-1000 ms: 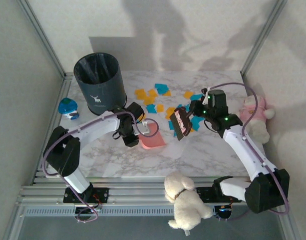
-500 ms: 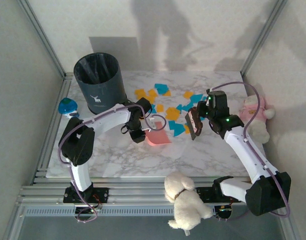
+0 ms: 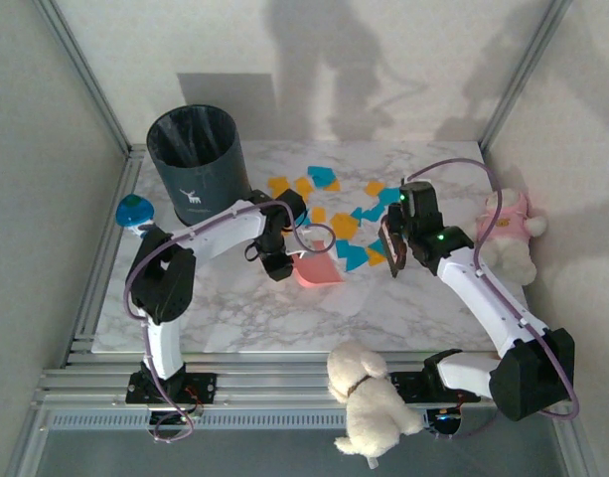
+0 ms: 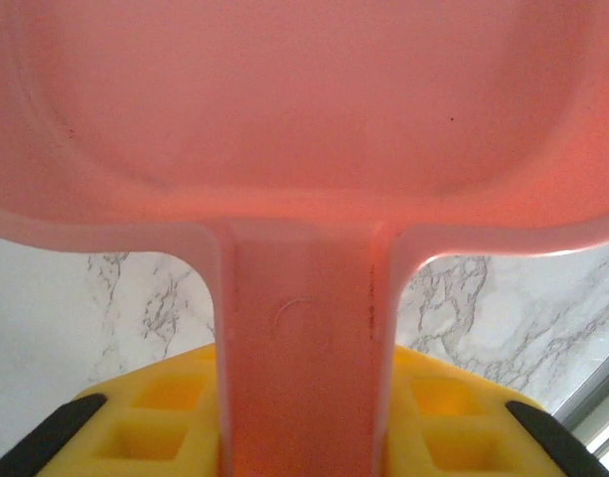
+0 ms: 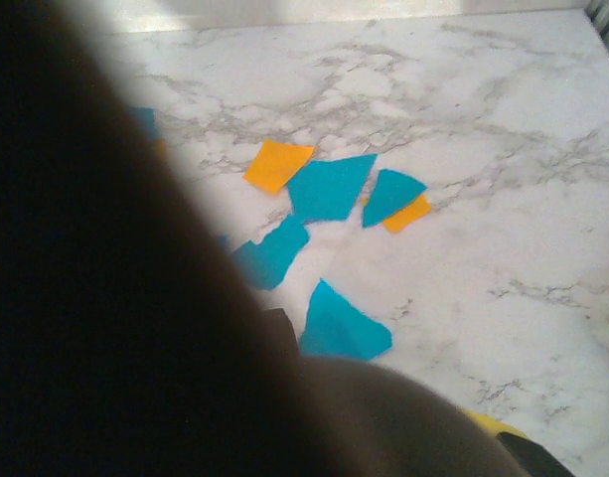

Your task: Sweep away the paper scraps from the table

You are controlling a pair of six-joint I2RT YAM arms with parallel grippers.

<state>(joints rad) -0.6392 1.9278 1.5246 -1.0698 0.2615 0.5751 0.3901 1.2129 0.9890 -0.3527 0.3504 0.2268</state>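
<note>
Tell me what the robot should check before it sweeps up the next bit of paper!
1. Left hand gripping the pink dustpan by its handle: ok.
2. Right hand gripping the dark brush: ok.
3. Paper scraps lying between brush and dustpan: ok, though more sit farther back.
4. Dustpan lip flat on the table: cannot tell.
5. Bin upright and open for emptying: ok.
</note>
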